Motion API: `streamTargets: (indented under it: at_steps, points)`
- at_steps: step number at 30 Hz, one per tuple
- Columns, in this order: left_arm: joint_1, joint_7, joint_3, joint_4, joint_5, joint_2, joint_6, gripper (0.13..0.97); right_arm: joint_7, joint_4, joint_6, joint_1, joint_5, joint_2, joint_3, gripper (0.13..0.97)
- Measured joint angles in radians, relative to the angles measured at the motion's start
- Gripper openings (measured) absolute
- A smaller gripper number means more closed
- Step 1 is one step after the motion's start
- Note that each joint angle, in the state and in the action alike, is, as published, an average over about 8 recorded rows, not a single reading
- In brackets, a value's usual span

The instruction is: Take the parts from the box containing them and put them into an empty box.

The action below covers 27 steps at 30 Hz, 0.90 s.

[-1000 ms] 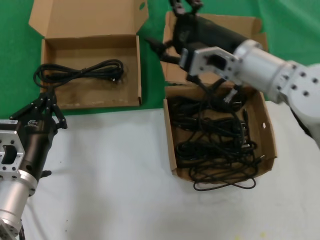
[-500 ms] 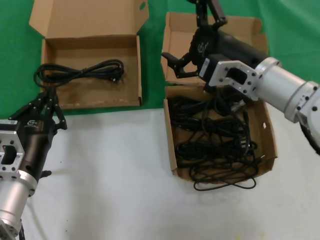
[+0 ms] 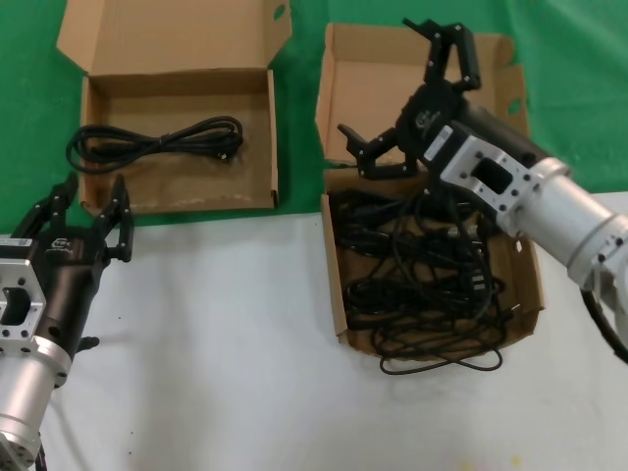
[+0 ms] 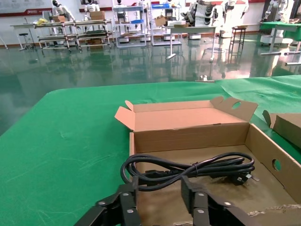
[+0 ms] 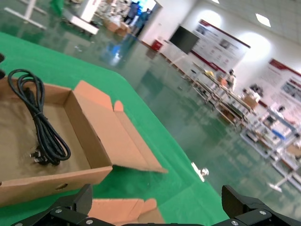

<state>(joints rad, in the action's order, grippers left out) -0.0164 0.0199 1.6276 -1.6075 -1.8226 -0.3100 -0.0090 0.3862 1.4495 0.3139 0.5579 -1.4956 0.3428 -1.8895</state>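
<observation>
The wide low box [image 3: 273, 137] at the back left holds one looped black cable [image 3: 157, 139]. The squarer box [image 3: 337, 285] on the right holds a tangled pile of black cables [image 3: 422, 275]; one loop hangs over its front wall. My right gripper [image 3: 402, 88] is wide open and empty, held above the back of that box in front of its lid. My left gripper [image 3: 90, 201] is open and empty, just before the wide box's front left corner. In the left wrist view my gripper [image 4: 160, 190] faces the cable [image 4: 188, 167]. In the right wrist view the gripper [image 5: 157, 202] faces the wide box [image 5: 89, 136].
The right box lies across the line where the green cloth [image 3: 29, 98] at the back meets the white table surface [image 3: 226, 343] in front. A narrow strip of cloth separates the two boxes. The right box's lid [image 3: 373, 78] stands up behind it.
My right gripper has swung to the right, from between the boxes to above the back of the squarer box, and has opened wider. My left gripper's fingers have opened.
</observation>
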Motion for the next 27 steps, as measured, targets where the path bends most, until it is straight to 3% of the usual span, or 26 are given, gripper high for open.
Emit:
streamTargets:
  at_steps: [6, 10, 18, 27]
  points:
    - [0.002, -0.002, -0.003, 0.001, 0.002, 0.001, 0.001, 0.425, -0.041, 0.016, -0.034, -0.060, -0.033, -0.005, 0.031, 0.966]
    - [0.003, -0.003, -0.005, 0.001, 0.004, 0.002, 0.002, 0.425, -0.069, 0.027, -0.056, -0.100, -0.054, -0.008, 0.052, 0.966]
    - [0.005, -0.006, -0.009, 0.002, 0.007, 0.003, 0.003, 0.638, -0.122, 0.048, -0.100, -0.177, -0.097, -0.014, 0.092, 0.966]
    - [0.008, -0.009, -0.013, 0.004, 0.011, 0.005, 0.004, 0.812, -0.184, 0.072, -0.150, -0.266, -0.145, -0.020, 0.138, 0.966]
